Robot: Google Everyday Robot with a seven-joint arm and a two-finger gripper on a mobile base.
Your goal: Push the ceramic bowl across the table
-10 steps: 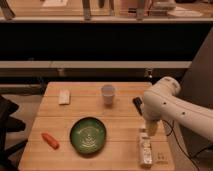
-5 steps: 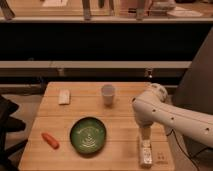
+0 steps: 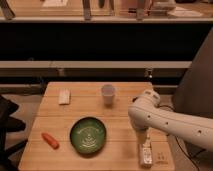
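Since 0.5 s ago the arm's [image 3: 167,120] rounded elbow has shifted a little further left across the right side of the frame, now overhanging the bench's [image 3: 85,107] right-hand planks; nothing on the bench has changed place. The end effector [image 3: 146,154] hangs below that elbow at lower right of the frame, low over the bench near its front edge and just left of a small mark [image 3: 161,156] by the front right corner. Cannot tell whether it is released or clenched; nothing visible in its grasp. The ceramic bowl [image 3: 88,135], dark green with pale rings inside, sits upright at lower centre of the frame, on the front half of the bench. It is to the left of the end effector and apart from it, with bare planks between the two. White cup [image 3: 108,94] stands upright at upper centre of the bench, behind the bowl and slightly right, apart from the arm. A pale block [image 3: 64,96] lies toward the upper left corner of the bench. An orange-red item [image 3: 50,140] lies at lower left, near the bowl's left rim but not touching. The arm's white housing runs off the right edge of the frame.
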